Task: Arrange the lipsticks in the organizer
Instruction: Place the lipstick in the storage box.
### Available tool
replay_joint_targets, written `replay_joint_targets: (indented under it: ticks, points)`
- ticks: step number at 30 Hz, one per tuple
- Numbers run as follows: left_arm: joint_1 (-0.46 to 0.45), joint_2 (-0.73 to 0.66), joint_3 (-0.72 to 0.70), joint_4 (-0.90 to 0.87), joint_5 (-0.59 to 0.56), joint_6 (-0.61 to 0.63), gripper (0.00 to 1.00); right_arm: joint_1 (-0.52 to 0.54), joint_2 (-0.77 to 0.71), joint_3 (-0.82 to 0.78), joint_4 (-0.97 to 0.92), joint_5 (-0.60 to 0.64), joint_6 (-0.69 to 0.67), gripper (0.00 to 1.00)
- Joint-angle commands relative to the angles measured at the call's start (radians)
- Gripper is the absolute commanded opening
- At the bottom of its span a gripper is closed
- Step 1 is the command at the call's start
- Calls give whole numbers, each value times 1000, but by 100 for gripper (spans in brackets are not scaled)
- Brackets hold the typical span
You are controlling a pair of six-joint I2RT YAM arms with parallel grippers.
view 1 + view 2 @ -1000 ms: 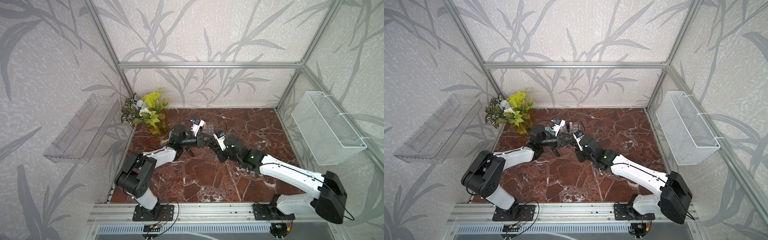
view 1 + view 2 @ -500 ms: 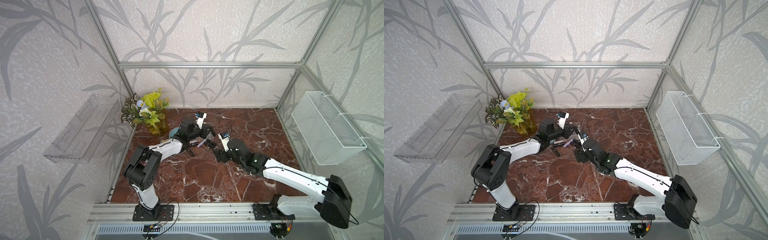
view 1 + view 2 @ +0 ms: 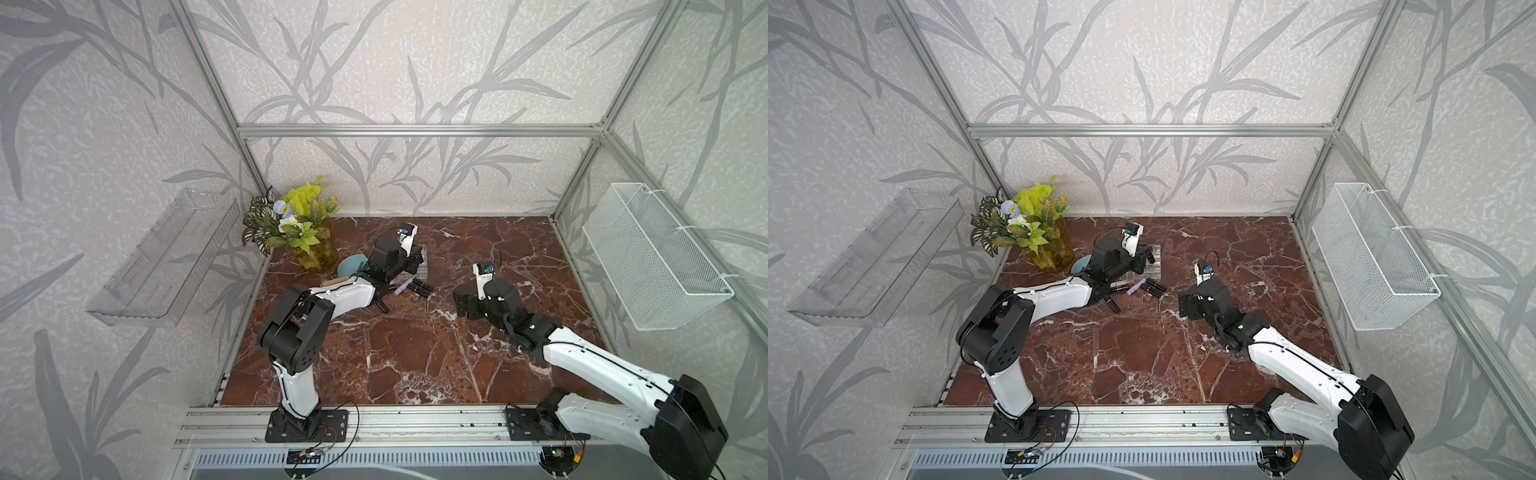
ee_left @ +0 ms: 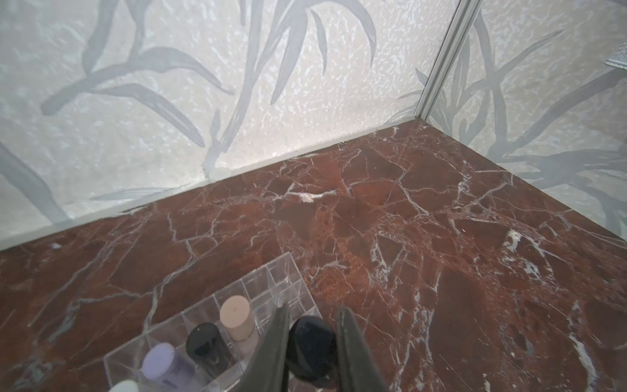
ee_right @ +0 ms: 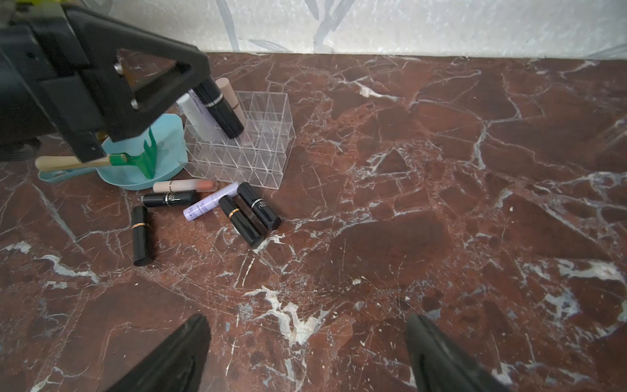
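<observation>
Left jaws: mine, clenched on a black lipstick [image 5: 220, 109], directly above the organizer [image 5: 268, 142].
Axis: the tube leans, lower end at the cells, beside tubes already seated.
Right jaws: mine, spread, empty, well apart.
Loose lipsticks [image 5: 210, 202]: lying on the desk [image 5: 407, 203], just beside the organizer.

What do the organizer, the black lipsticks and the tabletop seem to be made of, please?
Organizer: clear hard plastic, likely acrylic; the marble pattern shows through its walls. Black lipsticks: glossy plastic cases, probably, some with thin gold-coloured bands, perhaps metal. Tabletop: red-brown marble look with white veins; real stone or printed sheet, I cannot tell.
</observation>
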Motion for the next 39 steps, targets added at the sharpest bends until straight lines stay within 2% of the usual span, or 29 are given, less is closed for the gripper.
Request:
replay_joint_targets:
  ticks: [1,7,14,27,31,39]
  points:
    - [-10,49,67,16,-66,53,13,-12,-19,-7,57,-40,29,94]
    - [-19,102,125,-18,-90,76,13,-18,-1,-8,68,-57,30,94]
    - [-21,125,138,-27,-140,87,8,-27,5,-10,75,-69,30,94]
    - [-19,194,185,-26,-184,110,8,-36,18,-3,69,-101,33,91]
    - [-20,234,244,-96,-174,109,8,-40,11,-4,62,-104,28,90]
    - [-20,241,246,-108,-191,107,8,-50,7,-13,68,-111,27,90]
